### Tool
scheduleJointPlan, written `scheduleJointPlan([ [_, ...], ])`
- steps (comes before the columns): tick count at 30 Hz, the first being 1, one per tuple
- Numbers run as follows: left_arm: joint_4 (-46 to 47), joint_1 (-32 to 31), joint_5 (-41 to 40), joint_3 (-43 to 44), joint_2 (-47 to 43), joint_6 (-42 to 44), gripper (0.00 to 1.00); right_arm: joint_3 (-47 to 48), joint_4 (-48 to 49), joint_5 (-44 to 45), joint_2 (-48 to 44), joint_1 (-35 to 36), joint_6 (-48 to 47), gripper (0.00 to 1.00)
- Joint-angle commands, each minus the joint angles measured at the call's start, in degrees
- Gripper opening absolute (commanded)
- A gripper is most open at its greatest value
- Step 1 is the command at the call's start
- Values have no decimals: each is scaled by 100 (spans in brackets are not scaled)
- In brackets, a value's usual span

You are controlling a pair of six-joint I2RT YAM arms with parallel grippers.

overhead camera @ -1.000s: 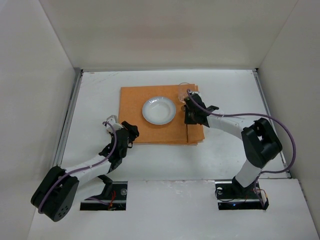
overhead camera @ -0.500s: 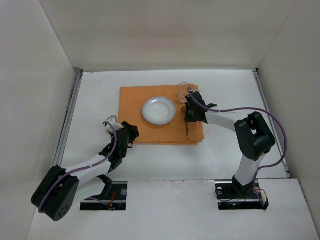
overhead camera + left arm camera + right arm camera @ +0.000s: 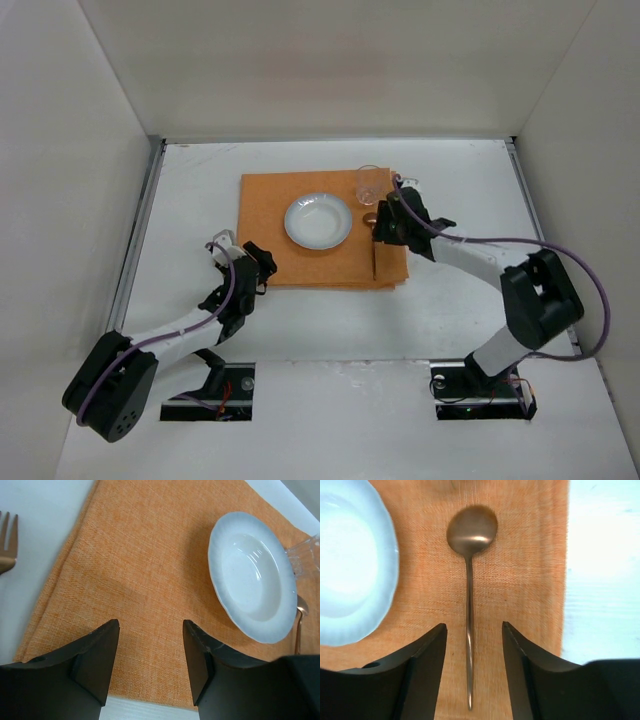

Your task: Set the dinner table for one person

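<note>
White dinner table (image 3: 455, 170) below | left pincer (image 3: 151, 625) apart | right pincer (image 3: 474, 627) apart above spoon (image 3: 471, 530)

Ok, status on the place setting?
Left gripper, right gripper open, empty. Spoon on placemat, right of plate. Fork off placemat, on dinner table. Nothing blocking.

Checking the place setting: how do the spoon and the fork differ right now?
The spoon lies on the orange placemat, right of the plate; the fork lies off it, on the bare white table. The spoon shows whole; the fork only partly. Both look copper-toned.
</note>
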Motion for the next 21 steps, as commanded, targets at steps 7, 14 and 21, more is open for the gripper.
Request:
scheduleJointPlan([
  [7, -1639, -205, -708, 862, -342, 223, 57, -1110, 1423, 641, -1638, 181, 25, 41],
  [14, -3906, 269, -902, 1205, -1045, -146, 53, -1972, 2521, 1134, -1780, 919, 684, 15],
  [21, -5516, 858, -322, 1372, -1327, -744, 33, -2060, 2620, 1134, -1753, 1104, 315, 39],
])
